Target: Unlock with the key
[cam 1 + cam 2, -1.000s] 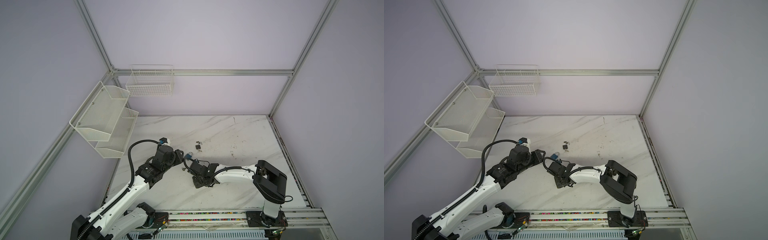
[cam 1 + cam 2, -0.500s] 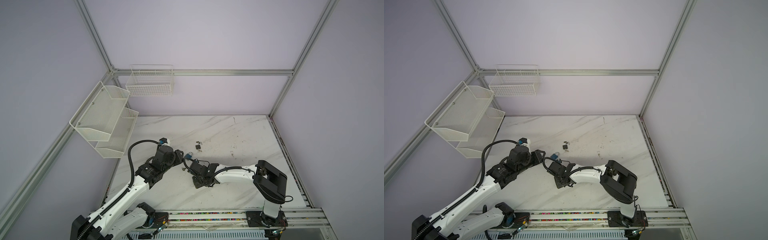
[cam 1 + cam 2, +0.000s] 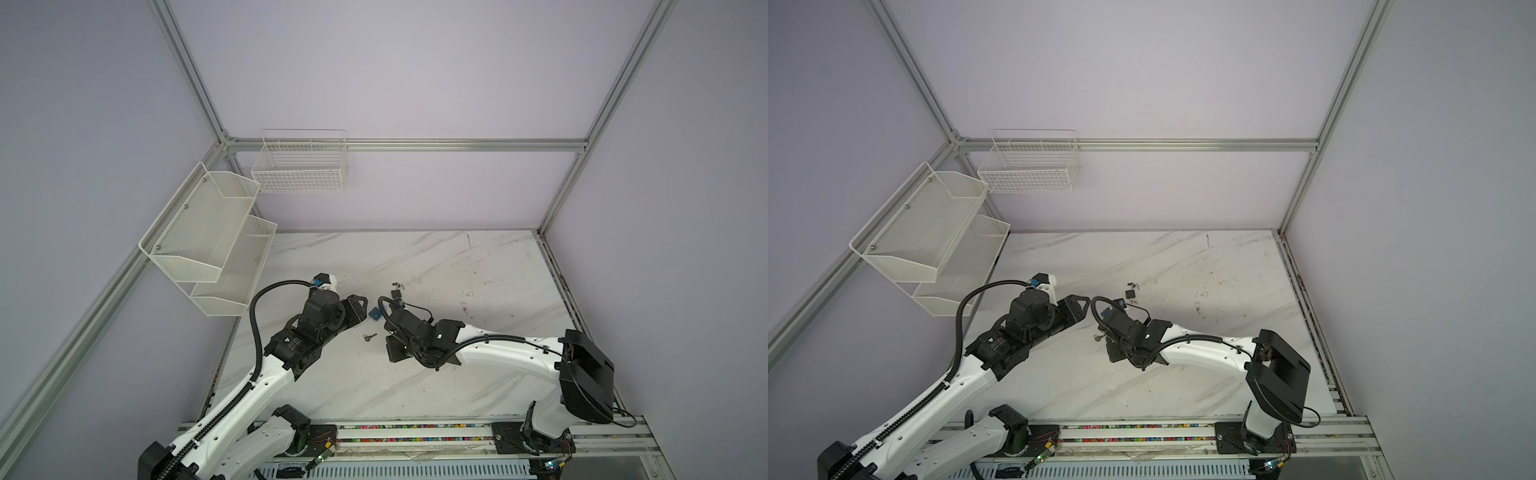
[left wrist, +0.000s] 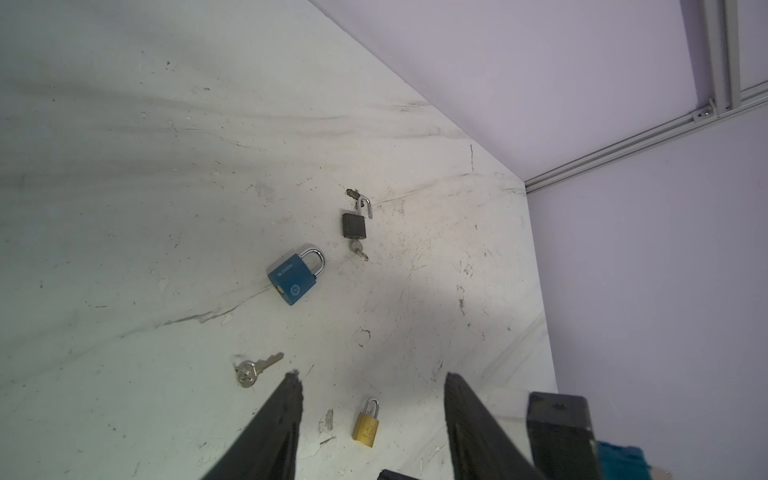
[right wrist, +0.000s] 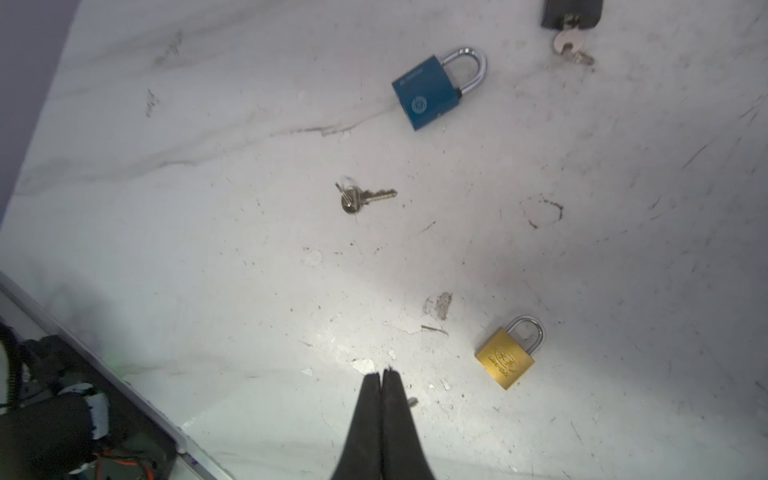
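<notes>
Key (image 5: pixel 365 197) lies loose on the table (image 5: pixel 208 124) between both arms, just nearer than the blue padlock (image 5: pixel 428 89). Right gripper (image 5: pixel 381 374) is pressed together and empty, so nothing is grasped yet; left gripper (image 4: pixel 372 375) stands apart, probably ready to steady a lock.

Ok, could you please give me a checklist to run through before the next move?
1. Key lying free, ungripped: ok.
2. Right gripper open for a pick: not ok, shut and empty.
3. Left gripper open: ok.
4. Black padlock shackle already open: ok.
5. Blue padlock and brass padlock in plain view, shackles shut: ok.
6. Which of them the key fits: cannot tell.
</notes>
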{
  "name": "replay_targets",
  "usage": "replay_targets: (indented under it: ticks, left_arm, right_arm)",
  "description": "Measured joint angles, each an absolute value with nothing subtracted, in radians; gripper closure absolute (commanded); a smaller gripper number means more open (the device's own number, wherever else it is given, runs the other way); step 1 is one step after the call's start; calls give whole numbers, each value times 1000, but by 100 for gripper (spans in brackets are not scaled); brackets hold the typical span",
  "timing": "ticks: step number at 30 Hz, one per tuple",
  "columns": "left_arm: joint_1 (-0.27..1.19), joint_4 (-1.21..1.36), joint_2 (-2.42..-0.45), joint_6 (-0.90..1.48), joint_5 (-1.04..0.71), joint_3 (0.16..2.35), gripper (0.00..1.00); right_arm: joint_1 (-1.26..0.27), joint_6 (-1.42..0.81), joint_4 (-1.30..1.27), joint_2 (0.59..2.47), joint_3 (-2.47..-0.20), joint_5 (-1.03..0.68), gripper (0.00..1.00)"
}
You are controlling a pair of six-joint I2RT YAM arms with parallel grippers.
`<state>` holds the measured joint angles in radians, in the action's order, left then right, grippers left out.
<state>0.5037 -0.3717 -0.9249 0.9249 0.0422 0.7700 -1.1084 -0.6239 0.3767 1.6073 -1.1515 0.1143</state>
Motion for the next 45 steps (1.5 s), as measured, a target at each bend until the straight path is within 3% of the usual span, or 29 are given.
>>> replay_targets:
  ticks: [10, 23, 33, 41, 45]
  left_arm:
    - [490, -194, -915, 1077, -82, 756, 45]
    - [486, 30, -918, 1357, -139, 626, 46]
    - [485, 130, -937, 873, -88, 625, 52]
    - [487, 466, -1042, 403, -251, 533, 54]
    - [496, 622, -1102, 247, -310, 471, 59]
  right_arm:
    - [-960, -649, 287, 1438, -1132, 88, 100]
    - [-913, -608, 237, 1418, -1133, 87, 100]
    - [-860, -652, 252, 1419, -1233, 56, 100]
    - [-824, -662, 321, 1420, -1351, -22, 100]
    - [-823, -661, 364, 1424, -1395, -53, 100]
